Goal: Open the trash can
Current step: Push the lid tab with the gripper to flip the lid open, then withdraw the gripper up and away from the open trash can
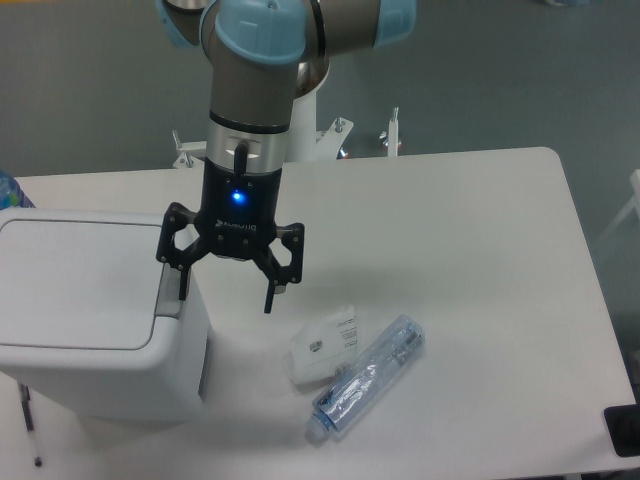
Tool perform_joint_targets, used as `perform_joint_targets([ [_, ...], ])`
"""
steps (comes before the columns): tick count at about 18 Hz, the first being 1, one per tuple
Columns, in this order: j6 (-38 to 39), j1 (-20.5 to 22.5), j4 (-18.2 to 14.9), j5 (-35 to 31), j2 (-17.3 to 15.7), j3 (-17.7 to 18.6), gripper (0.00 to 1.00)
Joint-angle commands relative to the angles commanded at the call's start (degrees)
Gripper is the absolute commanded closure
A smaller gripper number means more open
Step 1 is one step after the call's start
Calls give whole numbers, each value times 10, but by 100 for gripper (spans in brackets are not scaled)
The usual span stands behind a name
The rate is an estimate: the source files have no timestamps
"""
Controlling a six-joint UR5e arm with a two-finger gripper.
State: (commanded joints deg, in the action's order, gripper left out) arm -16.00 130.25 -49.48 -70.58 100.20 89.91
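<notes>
The trash can (pixel 90 330) is a large white boxy bin at the left of the table, its flat white lid (pixel 80 283) lying closed. A grey push tab (pixel 168 302) sits at the lid's right edge. My gripper (pixel 226 297) hangs from the arm above the bin's right side with its black fingers spread open and empty. The left fingertip (pixel 184 292) is just over the grey tab; whether it touches is not clear. The right fingertip (pixel 269 302) hangs over bare table.
A small white packet (pixel 322 349) and a clear plastic bottle (pixel 365 379) lie on the white table (pixel 480 260) right of the bin. A blue item (pixel 8 190) peeks in at the far left edge. A dark object (pixel 624 431) sits at the lower right edge.
</notes>
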Motion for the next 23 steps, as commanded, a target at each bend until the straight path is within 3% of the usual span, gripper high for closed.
perform_joint_targets([
  [20, -3, 0, 5, 0, 3, 4, 0],
  [23, -10, 16, 7, 0, 4, -3, 0],
])
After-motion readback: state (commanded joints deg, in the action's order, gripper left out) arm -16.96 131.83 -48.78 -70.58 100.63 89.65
